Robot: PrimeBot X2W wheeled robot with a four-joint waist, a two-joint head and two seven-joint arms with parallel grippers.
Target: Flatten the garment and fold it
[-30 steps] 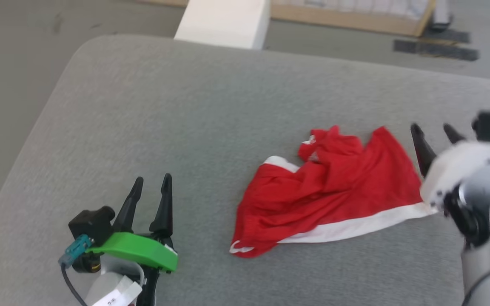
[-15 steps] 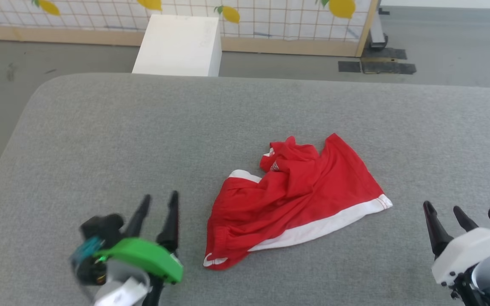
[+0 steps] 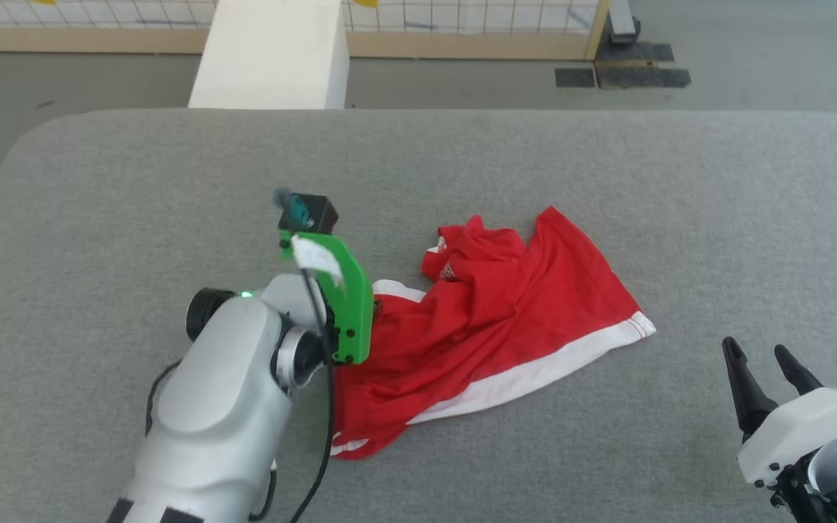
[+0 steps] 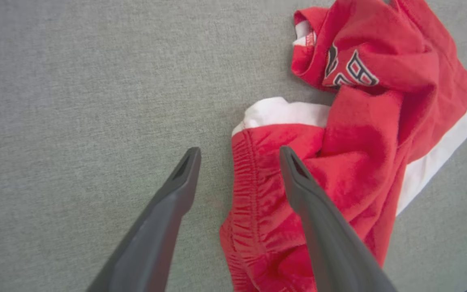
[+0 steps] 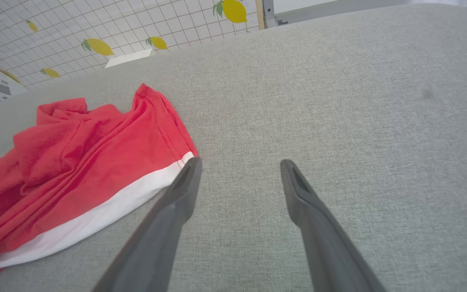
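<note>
Left wrist view: left claw (image 4: 239,151) wide open, empty, astride gathered waistband (image 4: 250,182) of crumpled red garment (image 4: 359,134).

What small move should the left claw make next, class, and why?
Probably lower the left claw and close on the gathered waistband of the red shorts. Its open jaws straddle that edge, and the shorts lie crumpled, so a hold there would let it pull them flat.
</note>
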